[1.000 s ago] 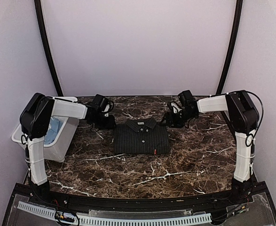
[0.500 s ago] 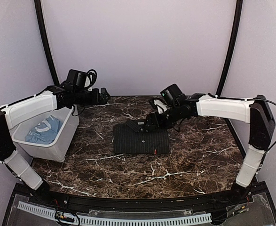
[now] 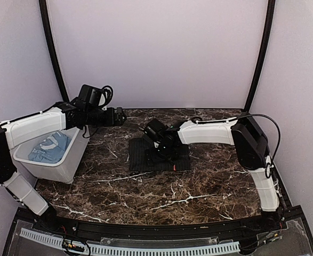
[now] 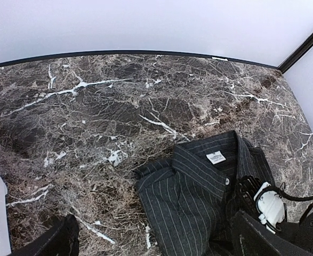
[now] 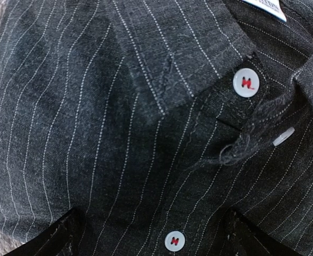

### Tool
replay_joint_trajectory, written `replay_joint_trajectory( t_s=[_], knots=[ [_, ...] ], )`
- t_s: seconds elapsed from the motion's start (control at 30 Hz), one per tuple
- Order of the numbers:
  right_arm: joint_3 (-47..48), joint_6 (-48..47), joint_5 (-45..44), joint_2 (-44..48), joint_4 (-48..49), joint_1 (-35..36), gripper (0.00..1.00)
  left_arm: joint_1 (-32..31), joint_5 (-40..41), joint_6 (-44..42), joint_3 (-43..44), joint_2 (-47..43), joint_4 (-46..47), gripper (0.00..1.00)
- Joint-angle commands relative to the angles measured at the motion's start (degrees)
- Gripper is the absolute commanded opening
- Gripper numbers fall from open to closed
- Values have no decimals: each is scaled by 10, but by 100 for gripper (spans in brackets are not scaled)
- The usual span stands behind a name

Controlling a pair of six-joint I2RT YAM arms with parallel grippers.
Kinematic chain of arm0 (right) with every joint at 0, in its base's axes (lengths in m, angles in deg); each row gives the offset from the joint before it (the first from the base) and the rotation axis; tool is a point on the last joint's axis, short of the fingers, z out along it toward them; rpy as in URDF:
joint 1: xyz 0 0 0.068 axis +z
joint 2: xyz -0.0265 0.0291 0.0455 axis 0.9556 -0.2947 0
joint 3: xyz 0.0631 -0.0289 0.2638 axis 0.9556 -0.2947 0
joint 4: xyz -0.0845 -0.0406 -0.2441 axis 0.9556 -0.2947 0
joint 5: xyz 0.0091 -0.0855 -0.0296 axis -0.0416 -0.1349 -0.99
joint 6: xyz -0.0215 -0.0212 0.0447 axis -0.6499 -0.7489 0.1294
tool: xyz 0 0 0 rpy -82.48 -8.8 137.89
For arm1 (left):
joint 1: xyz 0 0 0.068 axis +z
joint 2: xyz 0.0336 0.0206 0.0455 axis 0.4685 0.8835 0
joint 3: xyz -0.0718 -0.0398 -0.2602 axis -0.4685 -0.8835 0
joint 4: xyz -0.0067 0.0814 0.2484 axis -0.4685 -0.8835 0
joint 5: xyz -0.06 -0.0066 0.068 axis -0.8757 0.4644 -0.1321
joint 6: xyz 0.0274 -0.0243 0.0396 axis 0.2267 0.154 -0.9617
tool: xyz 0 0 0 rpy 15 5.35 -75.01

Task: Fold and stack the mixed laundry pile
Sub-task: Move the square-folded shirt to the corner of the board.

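From above, the black pinstriped shirt [image 3: 159, 158] lies folded near the middle of the marble surface [image 3: 209, 181], collar toward the back wall. The light blue T-shirt [image 3: 48, 146] sits crumpled in the white bin [image 3: 65, 169] at the left edge. Only this view shows both garments, and they are well apart. It also shows a small red tab [image 3: 174, 171] at the shirt's near hem. The right arm [image 3: 209, 130] reaches across so that its head hides the collar, while the left arm [image 3: 36, 125] is stretched over the bin with its head above bare surface at the back left.

The left wrist camera shows what the overhead view hides: the open collar and a white label [image 4: 216, 158] inside the neck. Its print is too small to read. The left fingers [image 4: 61, 242] sit at the bottom corners, spread wide and holding nothing.

The right wrist camera sits close over the placket. It shows two white buttons [image 5: 246, 82] sewn with red thread and a corner of the label at the top edge, with no legible writing. The right fingers [image 5: 57, 239] are spread apart on either side of the button line. I cannot tell whether they touch the cloth.

The T-shirt has a pale print, unreadable from above.
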Motion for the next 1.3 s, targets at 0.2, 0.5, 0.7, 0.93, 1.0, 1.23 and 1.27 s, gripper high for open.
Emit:
replay_joint_trajectory(
  t_s=[0.2,0.5,0.7,0.93,1.0,1.23,1.27],
  knots=[
    [-91,-52,22,20,36,-133,93,-6,24,-16,-8,-17,-13,99],
    [-134,-203,103,57,53,-299,94,-6,36,-32,-8,-18,-16,99],
    [-105,-254,159,43,48,-380,91,-6,48,-41,-6,-23,-25,99],
    [-28,-276,147,28,-22,-433,90,-6,52,-43,-13,-46,-35,99],
    [-13,-285,120,26,-38,-448,90,-6,55,-45,-17,-53,-35,99],
    [27,-289,72,78,-64,-433,92,-6,42,-42,-15,-62,-30,99],
    [24,-288,71,92,-59,-418,92,-6,42,-40,-16,-65,-31,99]
  ],
)
